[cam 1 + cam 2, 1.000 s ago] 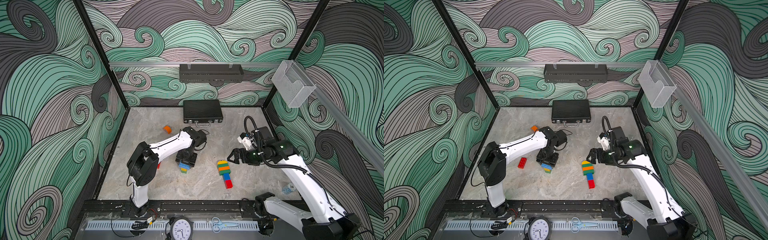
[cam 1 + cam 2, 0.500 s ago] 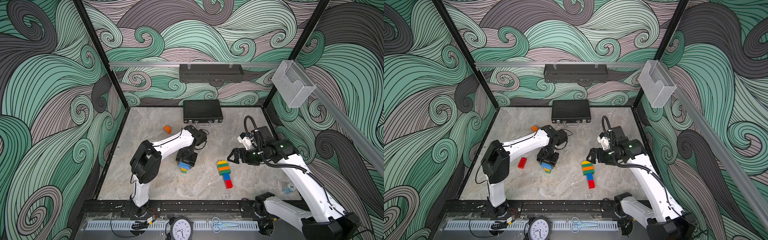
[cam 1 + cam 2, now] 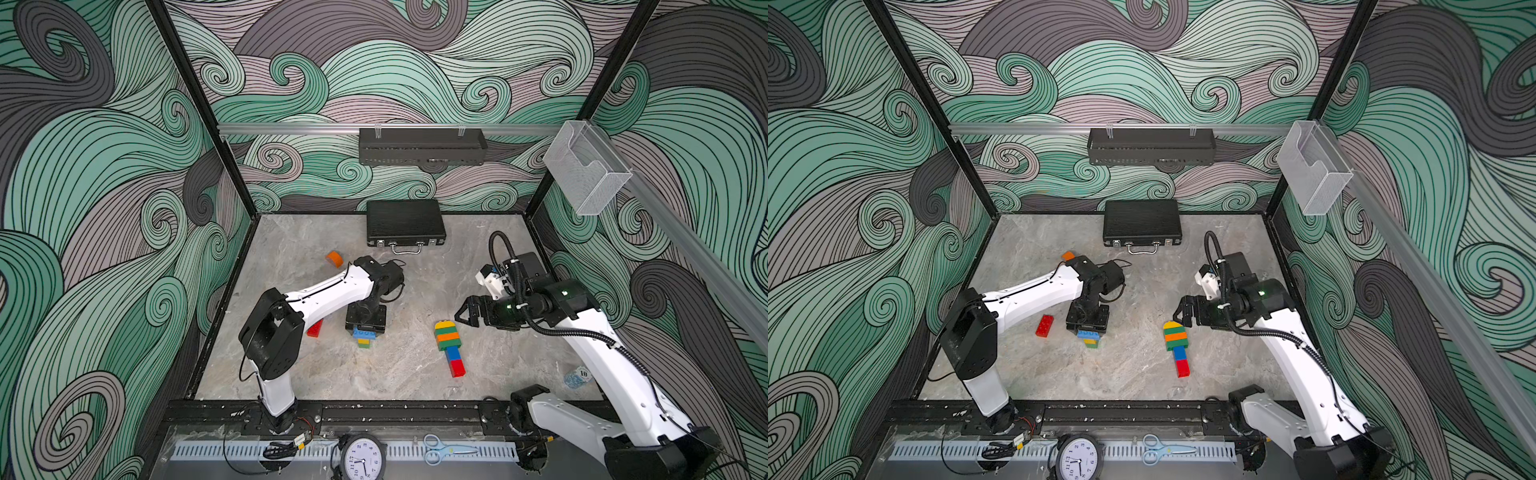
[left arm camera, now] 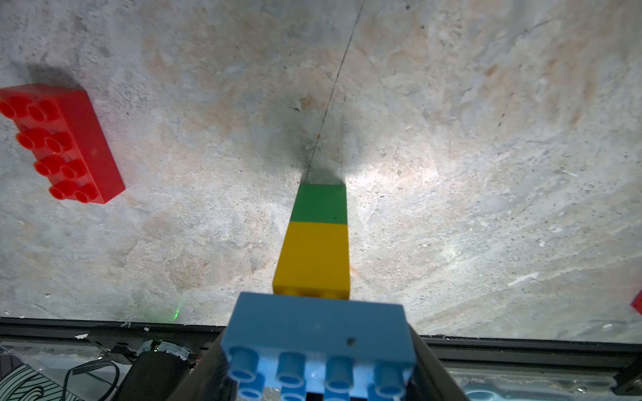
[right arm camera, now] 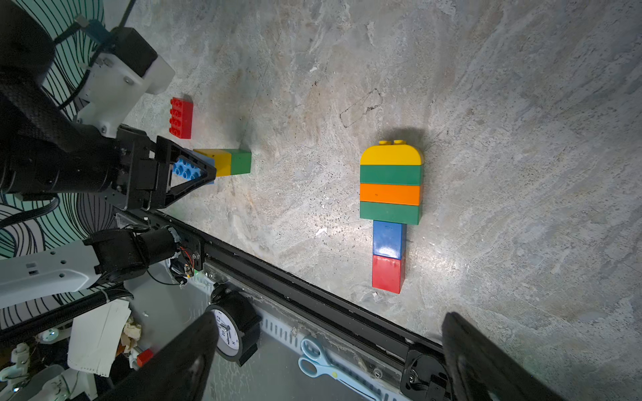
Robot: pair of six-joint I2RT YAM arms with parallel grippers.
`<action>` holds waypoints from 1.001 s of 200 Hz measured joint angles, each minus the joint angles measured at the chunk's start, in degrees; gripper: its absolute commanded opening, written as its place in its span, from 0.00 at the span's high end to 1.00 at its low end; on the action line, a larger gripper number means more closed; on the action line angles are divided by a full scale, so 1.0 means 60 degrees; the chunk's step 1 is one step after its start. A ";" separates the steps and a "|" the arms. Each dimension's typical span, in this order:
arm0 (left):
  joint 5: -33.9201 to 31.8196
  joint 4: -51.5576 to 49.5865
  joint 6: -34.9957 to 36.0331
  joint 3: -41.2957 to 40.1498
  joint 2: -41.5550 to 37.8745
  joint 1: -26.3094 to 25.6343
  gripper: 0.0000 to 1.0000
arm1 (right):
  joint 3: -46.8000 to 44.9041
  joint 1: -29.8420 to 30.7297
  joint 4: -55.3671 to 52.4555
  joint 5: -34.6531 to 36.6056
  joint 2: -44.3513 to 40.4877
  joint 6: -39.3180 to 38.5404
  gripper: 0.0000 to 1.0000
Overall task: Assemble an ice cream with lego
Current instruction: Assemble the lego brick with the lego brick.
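On the grey bench (image 3: 291, 374): a black briefcase (image 3: 405, 222) far back, an orange half-round piece (image 3: 334, 259) and red brick (image 3: 1044, 325) left, a small brick stack (image 3: 364, 340) centre, a lego ice cream (image 3: 449, 347) flat to its right.

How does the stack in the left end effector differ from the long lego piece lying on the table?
The short blue-yellow-green brick stack stands upright, green end down; the long striped lego ice cream lies flat. The left end effector grips the stack's blue brick; the ice cream is untouched. The stack has three bricks; the ice cream six, with a yellow half-round cap. Both are studded plastic.
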 measured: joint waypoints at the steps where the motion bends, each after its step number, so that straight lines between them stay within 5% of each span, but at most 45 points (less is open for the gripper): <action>1: 0.0000 0.0004 -0.0015 -0.0004 -0.0011 0.0000 1.00 | 0.0000 0.0000 0.0004 0.0000 0.0000 0.0000 0.01; 54: -0.0087 0.0372 -0.0856 -0.0670 -0.0572 0.0047 1.00 | 0.0000 0.0000 0.0011 -0.0047 0.0051 -0.0015 0.01; 200: 0.0007 0.0321 -0.0091 -0.0430 -0.0554 0.0219 1.00 | 0.0146 0.0000 0.0015 -0.0062 0.0215 -0.0066 0.01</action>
